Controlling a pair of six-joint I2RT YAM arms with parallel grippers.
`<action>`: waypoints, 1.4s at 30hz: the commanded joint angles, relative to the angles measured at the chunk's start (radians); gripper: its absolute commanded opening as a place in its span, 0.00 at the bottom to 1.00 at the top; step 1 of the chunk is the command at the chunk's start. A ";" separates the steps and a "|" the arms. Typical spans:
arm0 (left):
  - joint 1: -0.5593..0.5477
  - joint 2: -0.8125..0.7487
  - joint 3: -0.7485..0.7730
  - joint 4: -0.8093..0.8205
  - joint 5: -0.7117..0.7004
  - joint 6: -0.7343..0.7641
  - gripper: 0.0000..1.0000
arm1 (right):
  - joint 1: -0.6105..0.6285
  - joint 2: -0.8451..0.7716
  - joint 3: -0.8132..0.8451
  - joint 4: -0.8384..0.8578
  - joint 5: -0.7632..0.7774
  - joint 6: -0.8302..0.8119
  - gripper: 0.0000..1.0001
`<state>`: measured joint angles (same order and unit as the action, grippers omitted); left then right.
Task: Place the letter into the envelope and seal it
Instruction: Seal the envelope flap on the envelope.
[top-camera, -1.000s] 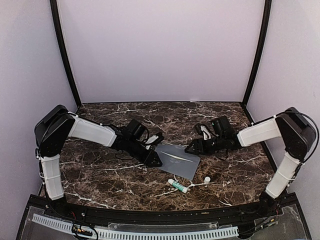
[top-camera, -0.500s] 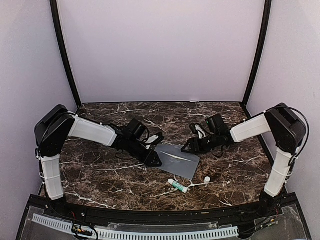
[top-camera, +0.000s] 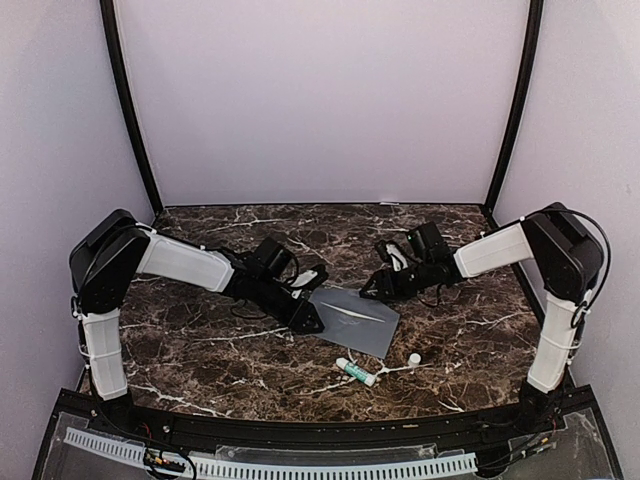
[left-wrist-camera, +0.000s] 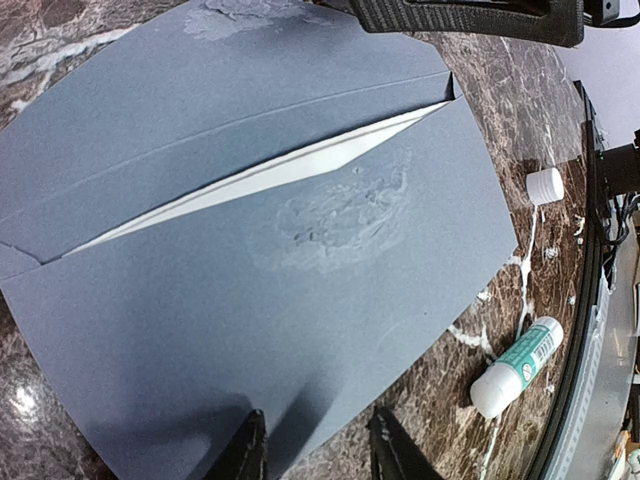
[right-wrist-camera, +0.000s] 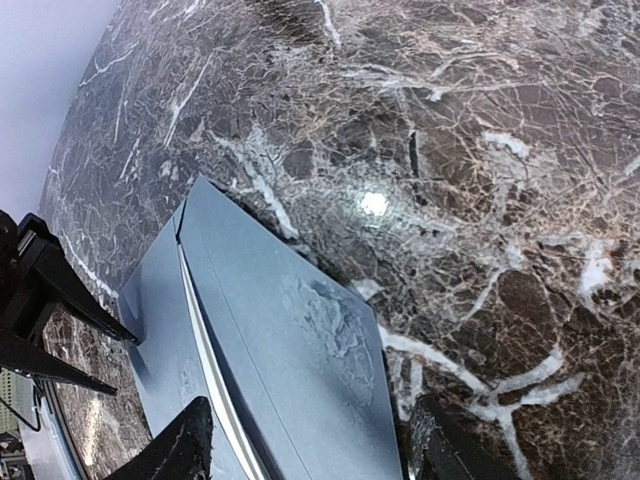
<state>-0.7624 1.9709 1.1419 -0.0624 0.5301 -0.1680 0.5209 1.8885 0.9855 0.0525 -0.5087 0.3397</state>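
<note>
At the middle of the table: envelope, flat on the marble, flap open, not yet sealed.
Letter: already inside; shows only as a white sliver along the mouth.
Glue smear: sits on the pocket face, just below the mouth.
Left gripper: jaws apart, grasping nothing; stands at the envelope's left end, one fingertip over the paper, seemingly pinning it.
Right gripper: released, jaws wide, clutching nothing; hovers just beside the far right edge.
Glue stick and cap: lie apart from each other, nearer the front edge.
Step in hand: probably folding the flap onto the glue.
Doing it well: keep the left end pinned; catch the flap by its edge, never the letter; fold along the crease; press flat over the smear, sweeping outward; avoid dragging the envelope.
</note>
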 joint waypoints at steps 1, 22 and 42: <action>-0.005 0.020 0.005 -0.060 -0.032 0.013 0.34 | 0.003 0.049 0.007 -0.037 -0.055 -0.026 0.63; -0.003 0.020 0.013 -0.070 -0.057 0.011 0.34 | 0.049 -0.100 -0.064 0.032 -0.265 0.048 0.57; -0.003 0.023 0.012 -0.065 -0.050 0.009 0.34 | 0.134 -0.085 -0.145 0.120 -0.268 0.101 0.55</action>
<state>-0.7624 1.9713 1.1507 -0.0780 0.5064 -0.1677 0.6380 1.7958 0.8547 0.1146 -0.7666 0.4103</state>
